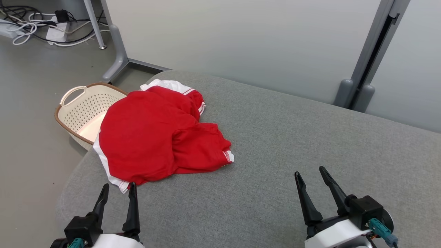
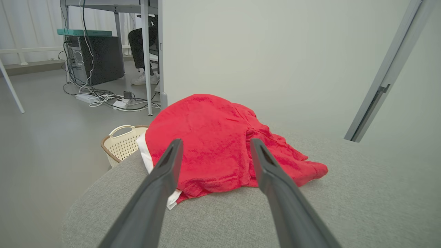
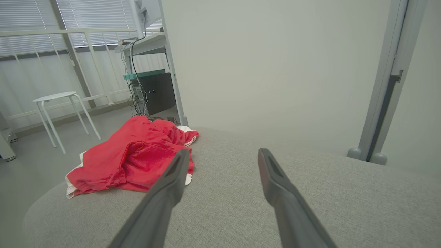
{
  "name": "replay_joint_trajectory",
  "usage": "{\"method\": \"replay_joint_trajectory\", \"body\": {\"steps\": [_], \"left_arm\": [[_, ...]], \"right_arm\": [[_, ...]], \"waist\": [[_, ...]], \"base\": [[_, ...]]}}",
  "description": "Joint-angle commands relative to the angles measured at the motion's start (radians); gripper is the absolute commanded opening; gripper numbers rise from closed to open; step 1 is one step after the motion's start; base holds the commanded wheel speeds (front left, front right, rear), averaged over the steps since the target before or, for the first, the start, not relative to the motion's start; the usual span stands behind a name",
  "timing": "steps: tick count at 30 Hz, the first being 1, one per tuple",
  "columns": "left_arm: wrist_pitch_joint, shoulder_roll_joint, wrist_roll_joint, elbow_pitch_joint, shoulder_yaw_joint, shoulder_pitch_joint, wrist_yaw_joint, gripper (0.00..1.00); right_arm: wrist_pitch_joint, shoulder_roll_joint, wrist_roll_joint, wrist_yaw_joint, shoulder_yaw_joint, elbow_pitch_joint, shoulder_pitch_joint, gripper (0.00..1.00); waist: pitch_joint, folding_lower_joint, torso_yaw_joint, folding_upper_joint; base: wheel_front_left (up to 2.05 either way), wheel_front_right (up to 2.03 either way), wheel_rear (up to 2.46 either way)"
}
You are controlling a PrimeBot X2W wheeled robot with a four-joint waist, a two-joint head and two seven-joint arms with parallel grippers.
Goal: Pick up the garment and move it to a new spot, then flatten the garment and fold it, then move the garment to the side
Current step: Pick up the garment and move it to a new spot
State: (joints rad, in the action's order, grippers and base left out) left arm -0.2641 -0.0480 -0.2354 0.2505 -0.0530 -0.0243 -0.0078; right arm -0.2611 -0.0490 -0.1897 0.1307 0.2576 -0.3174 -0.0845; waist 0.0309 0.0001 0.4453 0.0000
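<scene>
Grey woven cloth covers the rounded counter point(image 1: 293, 137). The garment point(image 1: 151, 137) lies crumpled at its left edge: soft red knit with white trim, bunched in loose folds. The left end effector point(image 1: 119, 186), released, sits just short of the hem, likely poised for the pickup. The right end effector point(image 1: 309, 171), also released, waits well apart. A perforated cream basket point(image 1: 81, 110) stands on the floor beyond.
</scene>
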Motion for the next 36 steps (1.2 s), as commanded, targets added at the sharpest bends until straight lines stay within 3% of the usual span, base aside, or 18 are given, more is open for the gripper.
{"method": "replay_joint_trajectory", "body": {"steps": [1,11,16,21,26,36], "left_arm": [[-0.001,-0.004,0.006,0.003,0.003,-0.009,-0.005,1.0],[-0.001,-0.004,-0.007,-0.002,0.022,-0.003,-0.006,1.0],[-0.001,-0.004,-0.022,-0.013,0.059,0.041,-0.025,1.0],[-0.001,-0.008,-0.048,0.076,0.075,0.11,-0.071,1.0],[0.034,-0.059,-0.064,0.178,0.054,0.236,-0.098,1.0],[0.257,-0.17,-0.143,0.306,0.046,0.485,-0.118,1.0]], "right_arm": [[-0.006,-0.003,-0.006,0.0,0.0,-0.005,0.004,1.0],[-0.006,-0.003,-0.02,0.0,0.008,-0.012,-0.007,1.0],[-0.006,-0.003,-0.006,0.0,-0.006,-0.01,-0.019,1.0],[-0.006,-0.003,0.014,0.0,-0.036,-0.007,-0.032,1.0],[-0.006,-0.01,0.05,0.0,-0.097,0.004,-0.037,1.0],[-0.005,-0.054,0.108,0.0,-0.173,0.06,-0.086,1.0]], "waist": [[0.005,-0.0001,0.014,0.0],[-0.006,-0.0001,0.012,0.0],[-0.036,-0.0001,-0.007,0.0],[-0.078,-0.0001,-0.037,0.0],[-0.137,-0.0001,-0.068,0.0],[-0.282,-0.0001,-0.136,0.0]], "base": [[0.0,0.0,0.0],[0.0,0.0,0.0],[0.0,0.0,0.0],[0.0,0.0,0.0],[0.0,0.0,0.0],[0.0,0.0,0.0]]}}
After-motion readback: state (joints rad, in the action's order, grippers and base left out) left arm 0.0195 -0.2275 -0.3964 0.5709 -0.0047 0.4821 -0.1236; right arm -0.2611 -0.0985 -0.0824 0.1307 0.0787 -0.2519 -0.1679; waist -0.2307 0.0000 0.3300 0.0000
